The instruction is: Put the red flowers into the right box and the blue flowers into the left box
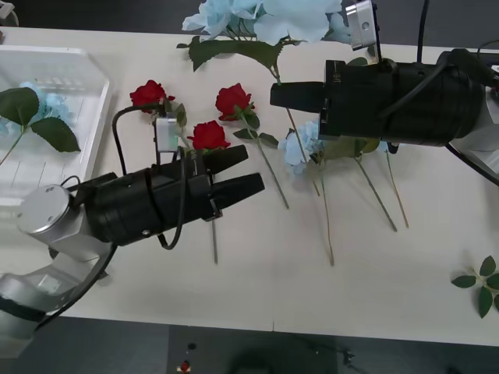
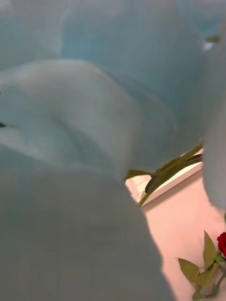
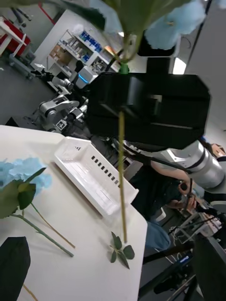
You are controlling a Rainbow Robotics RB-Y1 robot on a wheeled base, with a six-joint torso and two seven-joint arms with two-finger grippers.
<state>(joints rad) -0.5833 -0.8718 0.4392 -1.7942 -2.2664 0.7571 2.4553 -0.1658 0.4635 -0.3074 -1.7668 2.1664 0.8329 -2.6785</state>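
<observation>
While right gripper clamps blue flower, stem hangs vertical.

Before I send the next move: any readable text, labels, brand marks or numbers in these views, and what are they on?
No text can be read.
Right claw housing: a small pale mark, too small to read.
Lab shelves behind the table, in the left wrist view: coloured items, any lettering too blurred to read.
Left box, red flowers, blue flowers: no markings.
</observation>
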